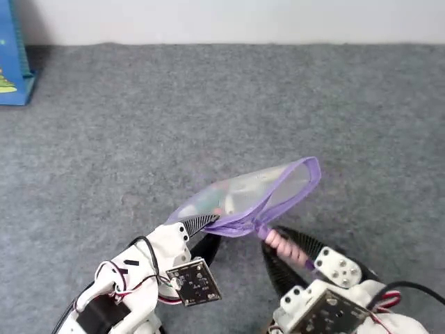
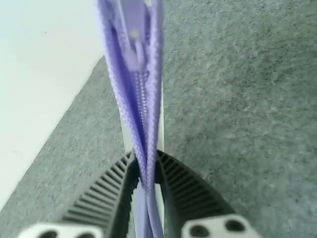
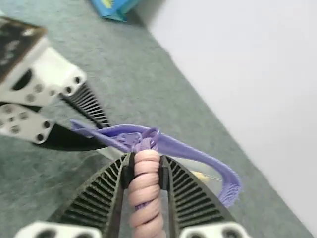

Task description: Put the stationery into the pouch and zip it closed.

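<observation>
A see-through pouch (image 1: 257, 191) with purple zipper trim is held off the grey carpet between the two arms. Pale and pink items (image 1: 217, 204) show through its mesh. My left gripper (image 1: 201, 224) is shut on the pouch's near end; in the left wrist view its jaws pinch the purple zipper tape (image 2: 145, 148), and the slider (image 2: 136, 49) sits farther along. My right gripper (image 1: 278, 243) is shut on the pink coiled zipper pull (image 3: 145, 183), which hangs from the pouch edge (image 3: 188, 148). The left gripper (image 3: 91, 106) appears beyond it.
A blue box (image 1: 10, 59) stands at the far left by the white wall (image 1: 229, 21). Grey carpet (image 1: 208, 104) stretches open between the pouch and the wall.
</observation>
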{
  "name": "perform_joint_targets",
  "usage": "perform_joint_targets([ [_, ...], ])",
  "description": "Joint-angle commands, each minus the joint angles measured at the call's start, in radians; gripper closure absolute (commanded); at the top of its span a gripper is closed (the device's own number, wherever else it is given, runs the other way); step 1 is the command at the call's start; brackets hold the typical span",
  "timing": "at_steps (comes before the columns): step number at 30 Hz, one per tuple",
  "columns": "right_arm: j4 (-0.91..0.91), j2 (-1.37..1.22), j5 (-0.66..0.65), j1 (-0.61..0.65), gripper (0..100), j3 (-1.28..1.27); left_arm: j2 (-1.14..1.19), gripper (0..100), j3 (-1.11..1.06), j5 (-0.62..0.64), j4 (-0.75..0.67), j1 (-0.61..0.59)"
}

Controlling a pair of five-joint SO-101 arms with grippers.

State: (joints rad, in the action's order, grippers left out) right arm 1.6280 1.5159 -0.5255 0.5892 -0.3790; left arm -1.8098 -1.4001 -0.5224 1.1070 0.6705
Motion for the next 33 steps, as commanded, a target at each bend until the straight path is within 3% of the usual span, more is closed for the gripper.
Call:
perform_joint_targets([
  [1, -0.079, -0.013, -0.006, -0.104, 99.1, 0.012, -0.014, 99, 0.008, -0.003, 0.014, -0.011],
  [11, -0.343, -0.013, -0.005, -0.49, 99.1, -0.304, -0.014, 99, 0.007, 0.018, 0.014, -0.011],
  [14, -0.404, -0.012, -0.006, -0.552, 99.1, -0.379, -0.014, 99, 0.007, 0.031, 0.014, -0.011],
  [20, -0.403, 0.015, -0.005, -0.476, 99.1, -0.408, -0.014, 99, 0.007, 0.032, 0.008, -0.006],
  [26, -0.292, 0.131, -0.006, -0.282, 99.1, -0.41, -0.014, 98, 0.007, 0.034, -0.037, -0.006],
  [29, -0.226, 0.168, -0.006, -0.217, 99.1, -0.41, -0.014, 90, 0.007, 0.043, -0.071, -0.006],
  [33, -0.2, 0.2, -0.002, -0.166, 99.1, -0.41, -0.014, 73, 0.007, 0.176, -0.126, -0.006],
])
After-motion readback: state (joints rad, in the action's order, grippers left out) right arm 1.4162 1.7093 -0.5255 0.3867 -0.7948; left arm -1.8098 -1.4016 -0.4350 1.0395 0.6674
